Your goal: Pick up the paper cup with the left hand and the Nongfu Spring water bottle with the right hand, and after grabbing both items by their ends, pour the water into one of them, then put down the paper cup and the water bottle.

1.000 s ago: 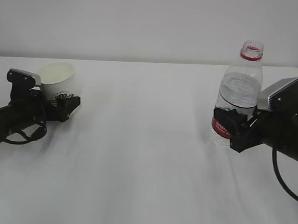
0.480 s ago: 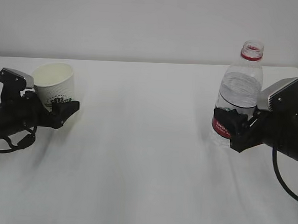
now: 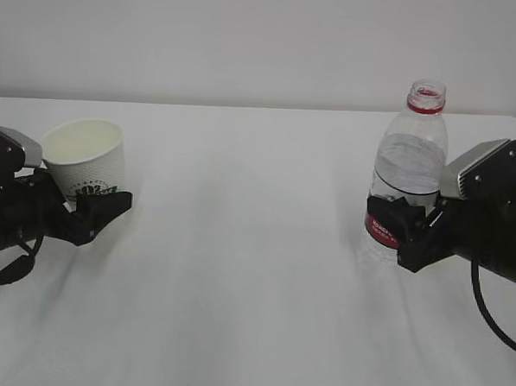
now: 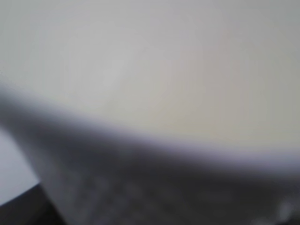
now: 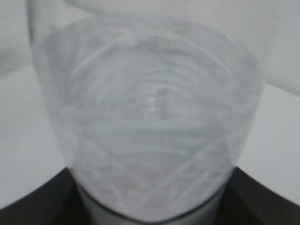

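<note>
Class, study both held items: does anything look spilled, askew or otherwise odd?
The paper cup tilts in the left hand. The water bottle in the right hand has no cap. No spill shows on the table.

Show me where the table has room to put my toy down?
The widest bare patch is the middle of the white table, between the small white paper cup on the left and the clear plastic water bottle on the right. The front strip is bare too. Both outer sides are crowded by the black grippers gripping them.
</note>
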{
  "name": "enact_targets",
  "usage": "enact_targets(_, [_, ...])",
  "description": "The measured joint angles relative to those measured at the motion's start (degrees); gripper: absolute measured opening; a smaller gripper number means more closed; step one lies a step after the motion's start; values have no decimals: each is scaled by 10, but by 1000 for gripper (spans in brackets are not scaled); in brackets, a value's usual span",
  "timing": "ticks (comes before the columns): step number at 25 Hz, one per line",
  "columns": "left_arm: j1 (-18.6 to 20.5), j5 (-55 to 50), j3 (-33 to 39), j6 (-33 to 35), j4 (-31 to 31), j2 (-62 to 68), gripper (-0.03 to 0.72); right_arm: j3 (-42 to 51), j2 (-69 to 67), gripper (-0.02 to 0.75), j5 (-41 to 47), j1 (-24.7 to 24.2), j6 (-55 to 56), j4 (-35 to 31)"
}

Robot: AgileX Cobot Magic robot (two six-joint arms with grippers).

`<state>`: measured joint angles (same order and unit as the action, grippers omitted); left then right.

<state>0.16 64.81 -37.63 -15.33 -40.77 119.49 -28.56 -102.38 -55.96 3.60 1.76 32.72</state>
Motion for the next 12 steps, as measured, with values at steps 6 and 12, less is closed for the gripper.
enact_targets(6, [0,3,32,-4,-57,-30,555,0,0,480,0,0,1,25])
enact_targets(12, [0,4,47,-37,-126,-56,555,0,8,480,0,0,7,42])
